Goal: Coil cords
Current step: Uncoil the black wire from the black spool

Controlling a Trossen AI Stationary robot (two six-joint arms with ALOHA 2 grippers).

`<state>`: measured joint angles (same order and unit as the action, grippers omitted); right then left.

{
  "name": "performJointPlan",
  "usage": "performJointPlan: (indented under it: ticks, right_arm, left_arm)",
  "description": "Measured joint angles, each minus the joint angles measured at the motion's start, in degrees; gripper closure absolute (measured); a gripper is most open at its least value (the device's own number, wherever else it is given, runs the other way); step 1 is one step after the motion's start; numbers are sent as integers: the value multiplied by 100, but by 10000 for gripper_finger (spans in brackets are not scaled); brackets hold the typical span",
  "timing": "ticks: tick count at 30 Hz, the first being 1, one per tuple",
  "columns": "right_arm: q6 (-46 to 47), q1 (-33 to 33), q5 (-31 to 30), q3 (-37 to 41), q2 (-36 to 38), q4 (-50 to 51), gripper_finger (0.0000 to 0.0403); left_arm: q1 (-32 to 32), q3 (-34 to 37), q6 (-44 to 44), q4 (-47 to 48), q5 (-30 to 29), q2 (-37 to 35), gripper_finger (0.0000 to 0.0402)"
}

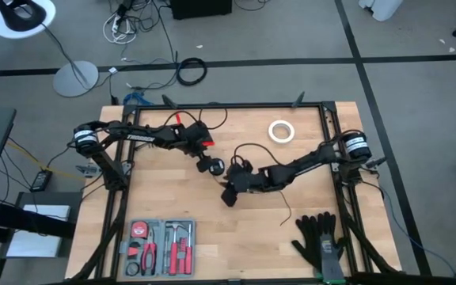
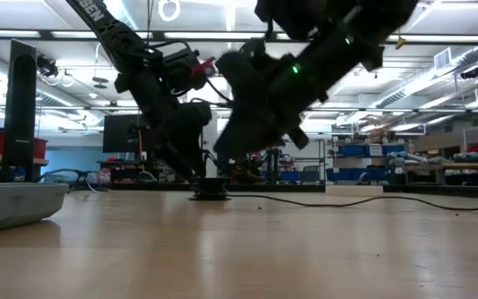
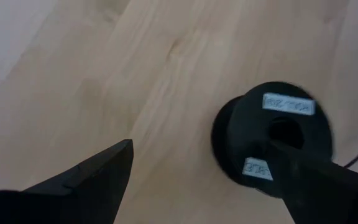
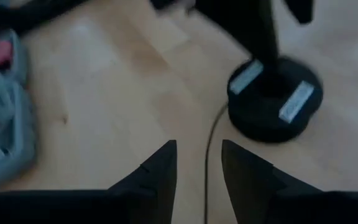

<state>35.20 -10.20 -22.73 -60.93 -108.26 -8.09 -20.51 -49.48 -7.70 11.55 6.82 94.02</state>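
High view showed the left end effector [image 1: 209, 165] spread wide astride the round black puck [image 1: 211, 166] at mid-desk [image 1: 212, 237], one finger touching it, while the right end effector [image 1: 229, 193] hovered just beside the puck, narrowly parted around the thin cord [image 4: 209, 163] without gripping.

Light wooden table [image 1: 212, 237] carrying a few loose items.
On it lie a white tape ring [image 1: 281, 131], black gloves [image 1: 321, 240] at one corner, a grey tool tray [image 1: 162, 245], and the round black puck [image 1: 210, 166] trailing its thin cord [image 1: 286, 207].
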Motion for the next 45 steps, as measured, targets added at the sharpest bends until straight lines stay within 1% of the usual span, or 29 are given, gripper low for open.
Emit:
performJointPlan:
  ticks: [2, 6, 9, 10, 15, 18, 22, 23, 26, 28, 30, 33, 36, 38, 41, 43, 45]
  right_arm:
    - [-136, -31, 36, 42, -205, -278, 280]
    - [-381, -96, 94, -90, -667, -314, 280]
    - [-502, -105, 4, -222, -950, -291, 280]
    - [-514, -105, -114, -267, -1040, -273, 281]
    - [-510, -91, -310, -305, -1118, -262, 292]
    - [-494, -85, -296, -305, -1112, -186, 314]
    - [-304, -120, -147, -310, -1085, 20, 384]
    - [-182, -152, -90, -315, -1064, 129, 392]
    - [415, -330, 147, -327, -929, 678, 395]
    - [616, -550, 395, -325, -813, 1066, 399]
    - [988, -879, 514, -323, -698, 1530, 399]
    - [1851, -1463, 505, -321, -480, 2409, 400]
    - [2937, -2126, 509, -305, -213, 3317, 401]
    - [3757, -2575, 712, -285, -4, 3915, 401]
    - [5103, -3211, 962, -246, 318, 4823, 401]
    - [6074, -3613, 1301, -259, 553, 5330, 402]
    - [7134, -3995, 1968, -272, 688, 5988, 402]
  left_arm:
    - [0, 1, -5, -75, 77, 1, 35]
    - [19, 1, -23, -72, 116, 11, 35]
    - [77, 1, -31, -101, 130, 11, 35]
    - [114, 1, -33, -84, 132, 11, 35]
    - [321, 1, -43, -140, -106, 74, 35]
    - [378, -10, -68, -221, -223, 186, 35]
    - [387, -25, -74, -231, -323, 258, 35]
    - [380, -27, -73, -230, -398, 261, 35]
    - [293, -25, -31, -218, -430, 270, 35]
    - [229, -16, -14, -187, -463, 280, 35]
    - [155, -10, -4, -116, -518, 282, 35]
    - [77, -13, 16, -112, -341, 284, 34]
    - [-19, -10, 101, -18, -365, 284, 34]
    - [-36, -14, 114, -6, -463, 280, 34]
    - [-31, -14, 114, -19, -250, 287, 34]
    - [-70, -13, 120, -4, -302, 287, 34]
    - [-119, -12, 120, 7, -459, 280, 35]
